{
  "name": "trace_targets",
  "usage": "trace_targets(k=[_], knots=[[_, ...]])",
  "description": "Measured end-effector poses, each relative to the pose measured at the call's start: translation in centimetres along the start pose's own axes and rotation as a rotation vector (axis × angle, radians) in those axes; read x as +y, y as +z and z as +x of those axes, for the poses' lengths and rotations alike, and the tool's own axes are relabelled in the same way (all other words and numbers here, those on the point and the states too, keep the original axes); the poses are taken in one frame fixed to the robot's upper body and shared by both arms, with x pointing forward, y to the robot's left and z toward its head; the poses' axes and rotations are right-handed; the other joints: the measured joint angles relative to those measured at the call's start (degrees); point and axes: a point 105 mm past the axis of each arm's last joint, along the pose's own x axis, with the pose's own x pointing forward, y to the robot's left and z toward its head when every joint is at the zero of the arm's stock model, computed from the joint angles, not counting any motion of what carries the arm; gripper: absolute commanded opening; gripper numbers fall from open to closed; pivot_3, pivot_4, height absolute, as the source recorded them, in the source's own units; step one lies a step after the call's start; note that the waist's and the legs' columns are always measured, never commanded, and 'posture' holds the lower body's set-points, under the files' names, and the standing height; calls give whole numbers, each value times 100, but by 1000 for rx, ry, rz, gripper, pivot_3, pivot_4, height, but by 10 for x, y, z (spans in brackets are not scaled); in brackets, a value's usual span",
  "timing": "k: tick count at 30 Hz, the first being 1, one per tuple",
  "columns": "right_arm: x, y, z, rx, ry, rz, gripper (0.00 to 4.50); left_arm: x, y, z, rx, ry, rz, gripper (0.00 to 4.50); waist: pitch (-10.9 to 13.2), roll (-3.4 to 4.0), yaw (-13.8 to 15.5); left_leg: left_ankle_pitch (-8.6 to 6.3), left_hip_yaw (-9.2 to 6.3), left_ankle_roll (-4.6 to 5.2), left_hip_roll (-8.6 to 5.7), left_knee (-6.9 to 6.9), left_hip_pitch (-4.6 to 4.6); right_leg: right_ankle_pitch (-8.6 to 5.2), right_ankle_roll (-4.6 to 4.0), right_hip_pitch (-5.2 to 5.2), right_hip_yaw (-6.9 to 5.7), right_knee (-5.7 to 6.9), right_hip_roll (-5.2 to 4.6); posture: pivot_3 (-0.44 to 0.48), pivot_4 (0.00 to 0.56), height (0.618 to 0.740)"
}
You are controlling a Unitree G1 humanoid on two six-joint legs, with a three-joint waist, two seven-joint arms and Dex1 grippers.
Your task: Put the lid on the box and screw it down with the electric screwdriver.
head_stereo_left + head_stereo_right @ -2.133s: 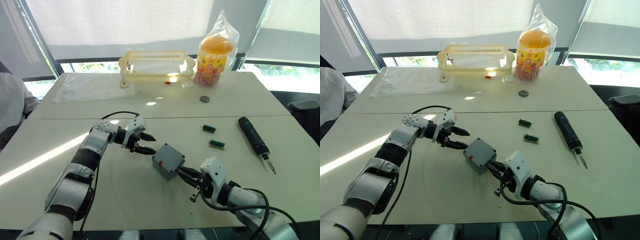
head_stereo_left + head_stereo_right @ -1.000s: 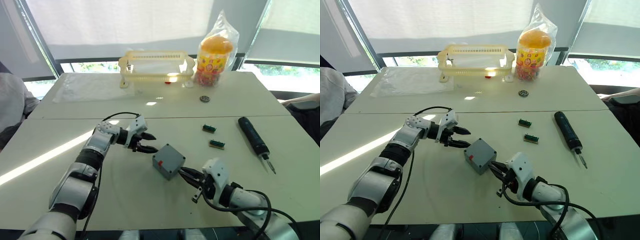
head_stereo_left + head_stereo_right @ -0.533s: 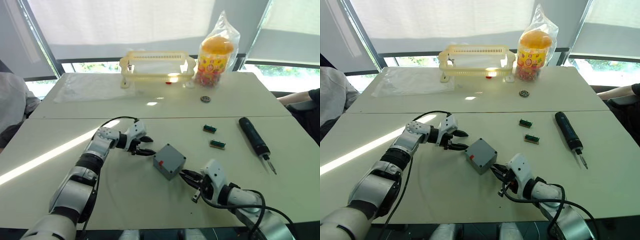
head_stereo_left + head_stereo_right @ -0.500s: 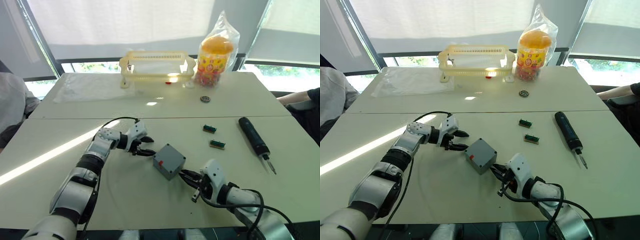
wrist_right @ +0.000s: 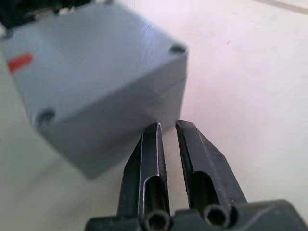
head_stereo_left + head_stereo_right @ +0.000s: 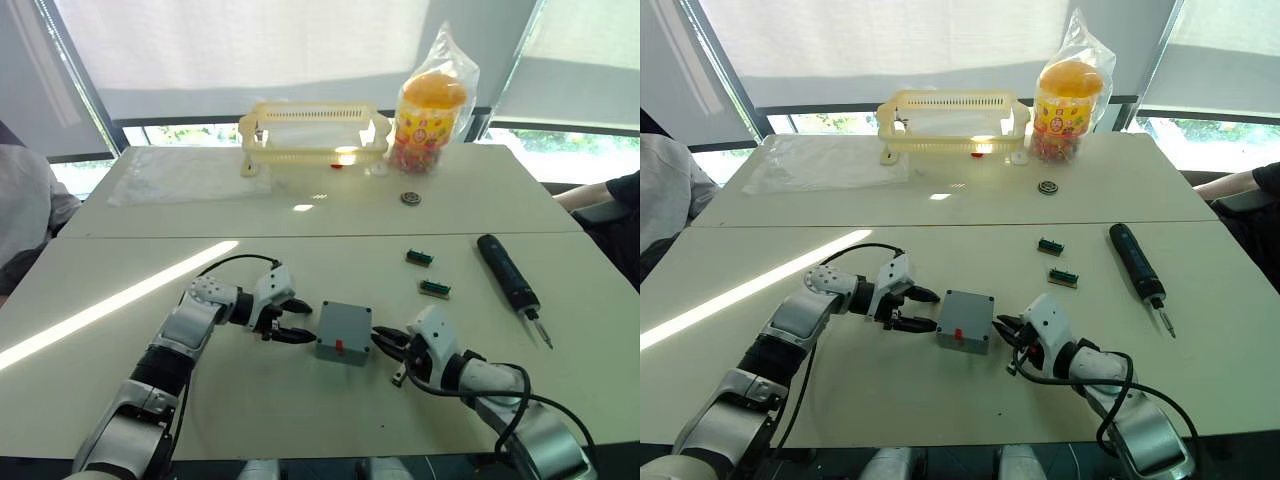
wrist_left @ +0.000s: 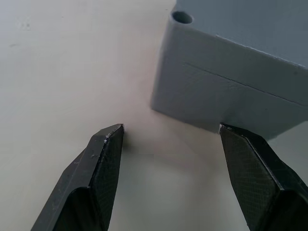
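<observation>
Near middle of the table point(image 6: 300, 400): the box point(image 6: 343, 332) sits here with the lid point(image 6: 968, 306) already on top, red mark facing the near side, a seam line showing around the wall under the lid in the left wrist view.
Left gripper point(image 6: 297, 320): parked just left of the box, fingers spread wide apart and holding nothing. In the wrist view one fingertip point(image 7: 226, 132) sits right at the box's lower edge, can't tell if it actually touches, the other one is clear of it on bare table.
Right gripper point(image 6: 1006, 330): just right of the box, tips pointing at its right wall, fingers point(image 5: 153, 144) pinched nearly together with only a thin slit between them, nothing in there. Tips look right at the wall, contact is hard to call.
Electric screwdriver point(image 6: 508, 277): lying flat on the right side of the table, well apart from the box, bit pointing toward the near edge, nobody touching it.
Green connector blocks point(image 6: 433, 288): two of them, between the box and the screwdriver, a bit farther back.
Far side: yellow basket point(image 6: 312, 134) and a bagged orange-lidded jar point(image 6: 430, 105) next to it on the right, small round dark thing point(image 6: 409, 197) in front of the jar.
Edges: a person's sleeve point(image 6: 25, 215) at far left.
</observation>
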Motion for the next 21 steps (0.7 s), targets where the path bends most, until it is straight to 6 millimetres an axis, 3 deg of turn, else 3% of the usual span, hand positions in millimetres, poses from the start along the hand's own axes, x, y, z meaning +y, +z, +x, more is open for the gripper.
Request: trace_targets(k=[10,14,17,20,21], knots=[[2,-3,-2,9,23,4,477,3,0,0,-4,46,-14,3182,0,0,-14,0,1,0,0,-1,2,0,0,0,1,1,0,0,150,740],[-5,-4,-7,15,-1,12,477,10,-3,-19,38,103,5,3182,0,2,-32,0,1,0,2,-4,4,0,-1,-2,1,1,1,0,150,740],[-25,-3,-18,7,-75,23,1320,12,-1,-43,32,154,-20,3182,2,2,-31,0,1,0,4,-5,1,0,-1,-4,2,0,1,0,150,740],[-59,0,-44,-11,-233,82,2861,2,27,-82,-42,213,-47,3182,3,3,-25,0,1,0,8,-5,-2,0,-1,-4,2,-1,-2,0,150,740],[-67,2,-50,-27,-272,106,2943,-3,40,-91,-68,227,-32,2670,3,4,-17,0,0,0,10,-5,-1,0,-1,-2,3,-1,-3,0,150,740]])
